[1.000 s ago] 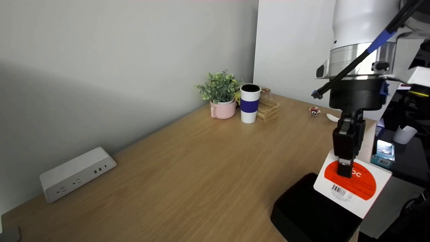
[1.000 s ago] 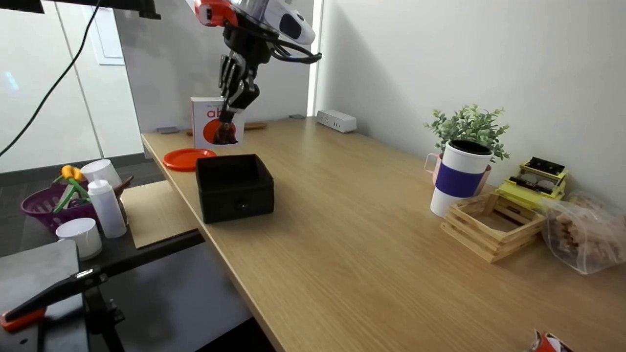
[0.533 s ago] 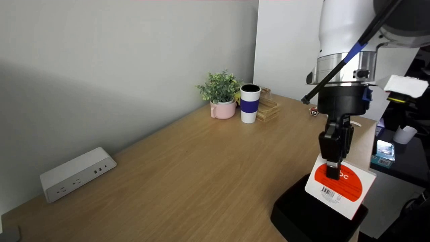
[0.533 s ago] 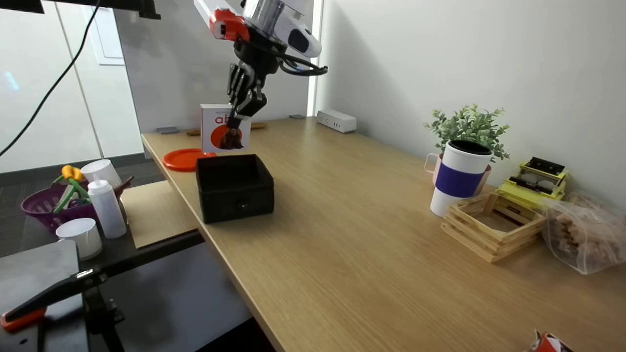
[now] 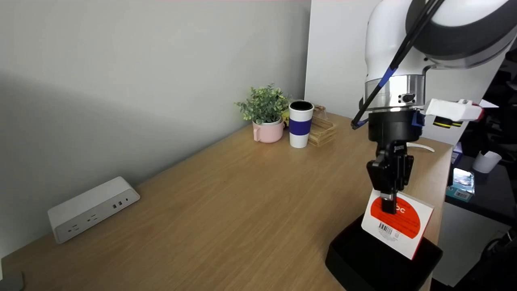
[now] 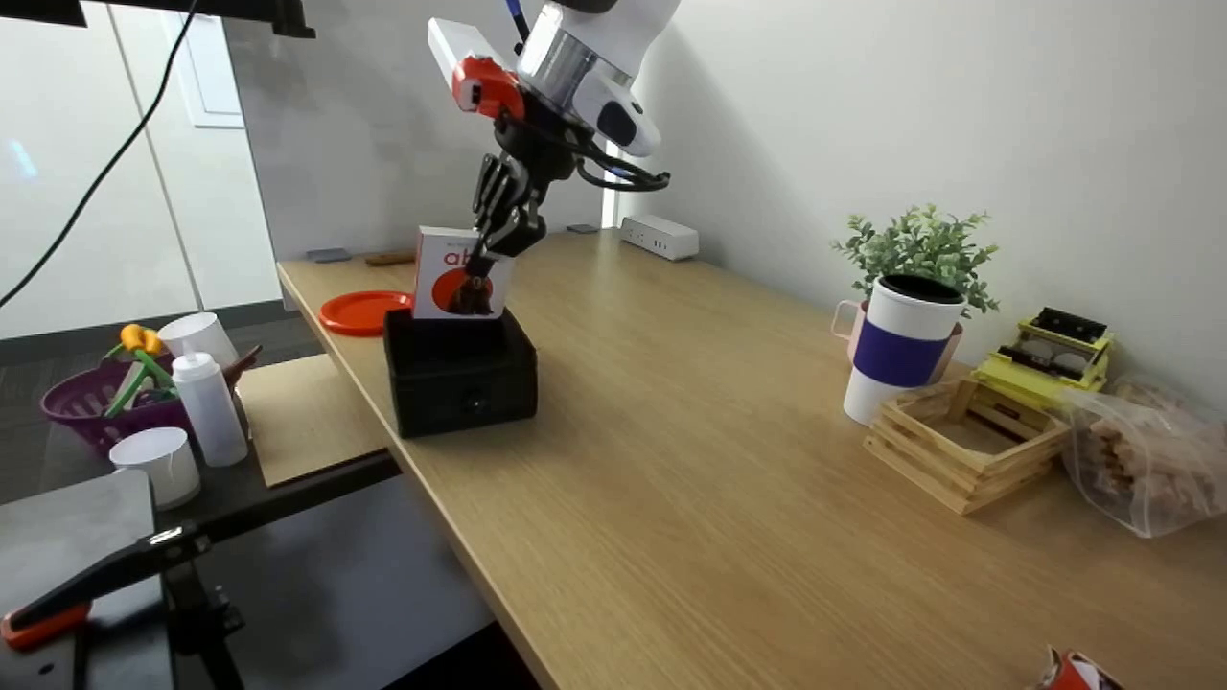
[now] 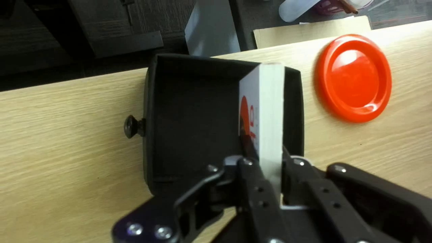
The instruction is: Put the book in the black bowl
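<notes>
The book (image 5: 404, 232) is a white square with a red circle, standing nearly upright in my gripper's jaws. In the wrist view the book (image 7: 271, 111) shows its pale edge between the two fingers. My gripper (image 5: 389, 204) is shut on it; the gripper (image 6: 470, 287) also shows in an exterior view. The black bowl (image 7: 195, 118) is a square open box with a knob on one side, under the book in the wrist view. In an exterior view the book's lower edge overlaps the far part of the bowl (image 6: 460, 393). Whether they touch cannot be told.
A red plate (image 7: 354, 77) lies beside the bowl, past the side opposite the knob. The bowl stands near the table's edge (image 6: 436, 508). A white-and-blue cup (image 6: 901, 345), a wooden crate (image 6: 959, 450), a potted plant (image 5: 264, 109) and a white power strip (image 5: 95, 208) stand further off.
My gripper has lowered the book a little, with a slight shift sideways, over the bowl's far part. The bowl has not moved.
</notes>
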Robot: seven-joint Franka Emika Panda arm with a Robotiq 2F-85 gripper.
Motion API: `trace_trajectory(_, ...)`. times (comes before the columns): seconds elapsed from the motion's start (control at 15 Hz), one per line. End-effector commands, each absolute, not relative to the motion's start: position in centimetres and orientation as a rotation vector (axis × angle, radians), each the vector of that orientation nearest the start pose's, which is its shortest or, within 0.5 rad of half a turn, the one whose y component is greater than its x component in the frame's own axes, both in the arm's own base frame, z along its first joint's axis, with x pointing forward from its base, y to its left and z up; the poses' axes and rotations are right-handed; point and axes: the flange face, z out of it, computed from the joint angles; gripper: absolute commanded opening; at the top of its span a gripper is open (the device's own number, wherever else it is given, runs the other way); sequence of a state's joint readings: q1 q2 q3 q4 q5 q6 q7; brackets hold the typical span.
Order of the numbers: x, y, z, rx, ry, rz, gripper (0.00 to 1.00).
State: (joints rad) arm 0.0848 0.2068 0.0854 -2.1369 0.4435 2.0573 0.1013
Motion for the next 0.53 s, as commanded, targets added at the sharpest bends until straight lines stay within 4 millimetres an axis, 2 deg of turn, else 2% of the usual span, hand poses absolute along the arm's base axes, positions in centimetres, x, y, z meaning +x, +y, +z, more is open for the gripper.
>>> trace_trajectory(0.0, 53.1, 10.7, 28.8, -2.700, 0.351, 0.555, 0.04)
trace_trajectory(0.47, 53.4, 10.3, 27.4, -2.666, 0.419, 0.606, 0.04)
